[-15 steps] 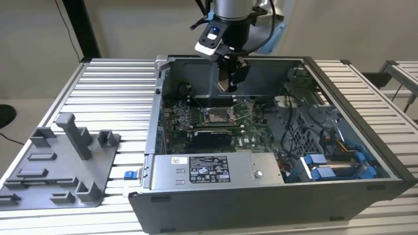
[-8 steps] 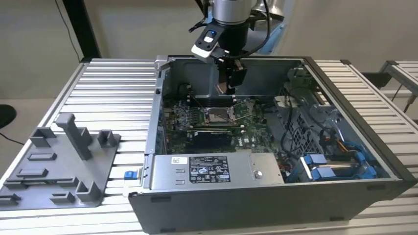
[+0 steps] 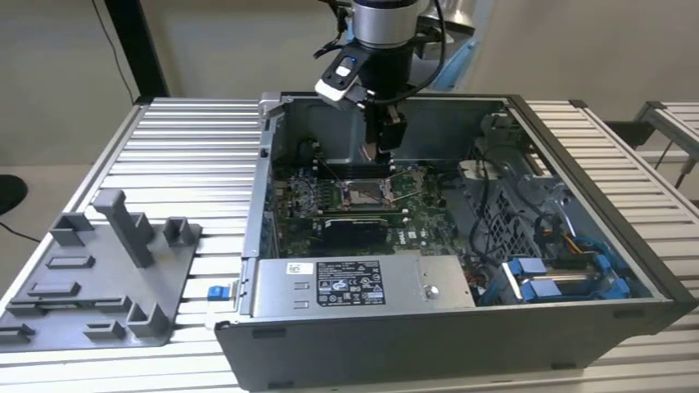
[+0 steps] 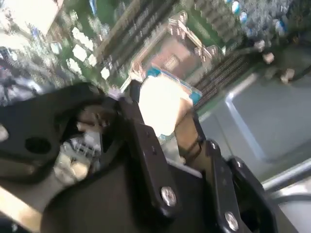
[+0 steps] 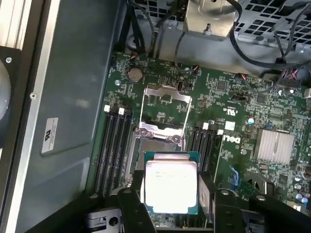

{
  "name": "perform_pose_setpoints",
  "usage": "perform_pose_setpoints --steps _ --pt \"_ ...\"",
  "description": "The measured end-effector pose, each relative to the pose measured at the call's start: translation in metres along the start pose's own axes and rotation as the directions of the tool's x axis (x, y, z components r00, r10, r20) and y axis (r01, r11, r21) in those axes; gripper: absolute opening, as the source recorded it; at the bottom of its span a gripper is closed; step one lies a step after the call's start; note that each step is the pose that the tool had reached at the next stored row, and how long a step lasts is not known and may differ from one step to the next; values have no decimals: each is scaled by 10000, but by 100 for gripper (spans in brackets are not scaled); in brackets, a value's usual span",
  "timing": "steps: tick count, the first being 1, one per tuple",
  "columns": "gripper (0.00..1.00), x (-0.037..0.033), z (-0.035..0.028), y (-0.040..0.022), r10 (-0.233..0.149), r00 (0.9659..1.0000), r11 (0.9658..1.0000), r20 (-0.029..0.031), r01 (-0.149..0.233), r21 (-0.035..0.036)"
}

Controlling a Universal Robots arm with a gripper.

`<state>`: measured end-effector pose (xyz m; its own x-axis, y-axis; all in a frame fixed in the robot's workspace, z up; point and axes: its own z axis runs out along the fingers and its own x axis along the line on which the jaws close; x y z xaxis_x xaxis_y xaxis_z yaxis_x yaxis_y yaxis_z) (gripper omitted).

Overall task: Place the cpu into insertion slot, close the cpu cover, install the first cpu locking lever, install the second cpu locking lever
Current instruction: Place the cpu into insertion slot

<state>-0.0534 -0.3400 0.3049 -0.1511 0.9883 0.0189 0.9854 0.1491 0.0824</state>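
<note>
The cpu (image 5: 171,187) is sitting clamped between the two black fingers (image 5: 132,208) of the end effector (image 3: 387,147), its silver face turned toward the first wrist view and its blue-green edge showing around the metal lid. It is hanging over the insertion slot (image 5: 154,148), covering that socket's nearer part in the first wrist view, and it seems to be clear of the contacts rather than seated, though the angle is making this hard to judge. The cpu cover (image 5: 164,104) is standing open, folded back from the slot's far edge, its cut-out centre showing the board behind. Black memory slots (image 5: 114,145) are running along both sides of the socket on the green motherboard (image 5: 233,97). In the exterior view the arm is reaching down into the open grey computer case (image 3: 611,246), which is lying on the slatted counter (image 3: 186,147). A grey fixture (image 3: 98,278) is resting on the counter at the exterior view's left, apart from the case.
</note>
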Motion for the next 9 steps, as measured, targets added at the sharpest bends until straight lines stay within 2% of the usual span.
perform_pose_setpoints --steps 3,5,7,9 --pt "0 0 14 -2 286 9996 9996 22 -286 8" --pt "0 1 22 -4 461 9989 9989 34 -461 41" --pt "0 1 27 -4 623 9980 9980 40 -624 98" --pt "0 1 31 -4 783 9969 9967 44 -783 191"
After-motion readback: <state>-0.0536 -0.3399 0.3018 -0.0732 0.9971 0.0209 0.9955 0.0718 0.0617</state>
